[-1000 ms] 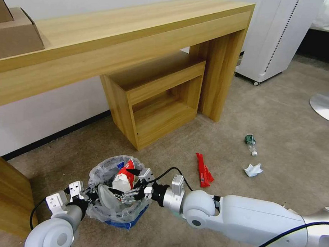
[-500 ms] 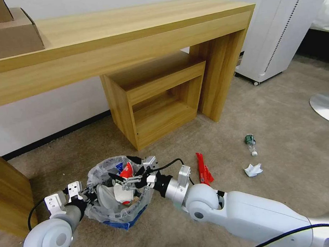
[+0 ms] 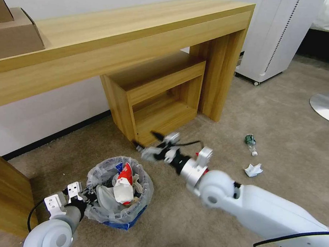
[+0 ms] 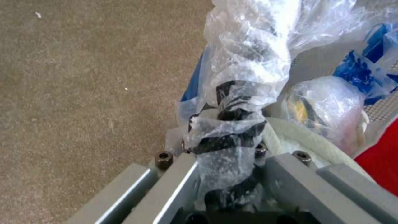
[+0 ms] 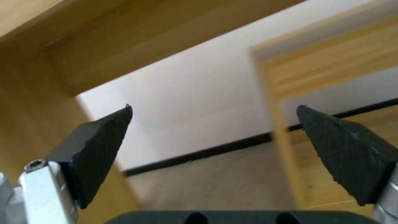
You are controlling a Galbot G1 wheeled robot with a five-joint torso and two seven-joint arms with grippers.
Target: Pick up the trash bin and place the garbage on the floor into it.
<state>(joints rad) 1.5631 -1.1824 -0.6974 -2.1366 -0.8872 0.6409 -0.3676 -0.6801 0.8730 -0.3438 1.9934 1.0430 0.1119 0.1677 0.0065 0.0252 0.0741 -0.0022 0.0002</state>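
Since the earlier frame our right claw [image 3: 152,142] has left the trash bin [image 3: 118,191], jaws apart and empty. Our left claw [image 3: 88,194] clamps its rim. Remaining garbage looks light: pinch the crumpled paper [image 3: 252,169] anywhere.

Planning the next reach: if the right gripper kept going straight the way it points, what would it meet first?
Probably the white wall under the desk; the open right gripper aims past the left side of the small wooden shelf, though depth is unclear.
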